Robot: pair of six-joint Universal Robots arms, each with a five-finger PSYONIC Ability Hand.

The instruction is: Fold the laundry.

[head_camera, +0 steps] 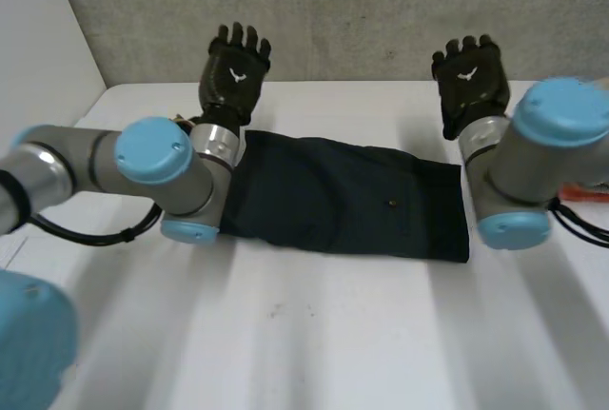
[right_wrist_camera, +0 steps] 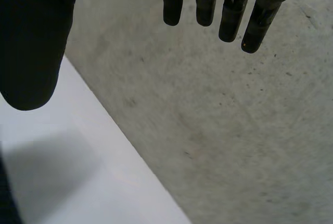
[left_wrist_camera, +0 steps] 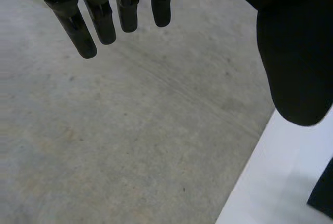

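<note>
Laundry item: one dark navy cloth garment (head_camera: 352, 196), lying flat as a long, roughly rectangular band across the middle of the white table (head_camera: 314, 334), between the two arms. Its surface is mostly smooth, with soft creases toward its left half and a small pale button or rivet (head_camera: 391, 204) right of centre. Its left end is hidden by the left arm's elbow; its right end lies just beside the right arm's blue cap.

Left hand (head_camera: 235, 72): black, raised over the table's far edge beyond the garment's left end, well apart from the cloth. Fingers (left_wrist_camera: 99, 21) straight and slightly spread, thumb held out to the side, nothing held.

Right hand (head_camera: 469, 77): black, raised likewise beyond the garment's right end, clear of the cloth. Fingers (right_wrist_camera: 208, 0) straight, thumb apart, nothing held.

Surroundings: grey concrete-like wall (head_camera: 362, 10) behind the table; small orange object (head_camera: 585, 193) at the table's right edge, too cut off to identify.

Step in hand, as judged: the garment appears folded lengthwise into a strip, with neither hand engaged, so a pause between folds. The next move would call for a hand to come down on a short end, pinch all layers together and carry that end over the other, keeping the long edges aligned
</note>
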